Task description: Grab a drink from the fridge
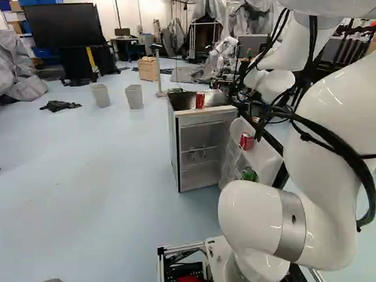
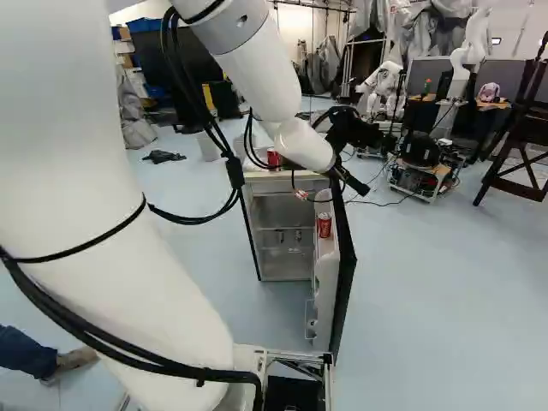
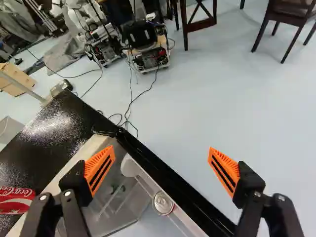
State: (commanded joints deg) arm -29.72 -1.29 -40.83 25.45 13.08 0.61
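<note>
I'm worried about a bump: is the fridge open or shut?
Open: the door stands swung out, baring the interior and a red can on its inner side.

Red can (image 3: 16, 200) and chair (image 3: 291, 9) cut off by wrist view's edges

A smooth, pale blue floor (image 1: 102, 182) is spread through the room and is brightly lit, its far side bounded by a plain white wall (image 1: 129, 15). At the left of the left base view, a wide black flat screen (image 1: 64, 25) is raised above the floor, flanked by a crumpled grey plastic sheet (image 1: 10, 61). Nearer, a rumpled black cloth (image 1: 60, 106) is seen lying beside a tapered pale grey bin (image 1: 100, 95). Behind them is placed a boxy light-wood cabinet (image 1: 148, 69). At the right of the right base view, a cross-braced dark wooden frame (image 2: 521, 141) is seen; in the wrist view, a brown-seated dark wooden chair (image 3: 291, 11) is shown.
</note>
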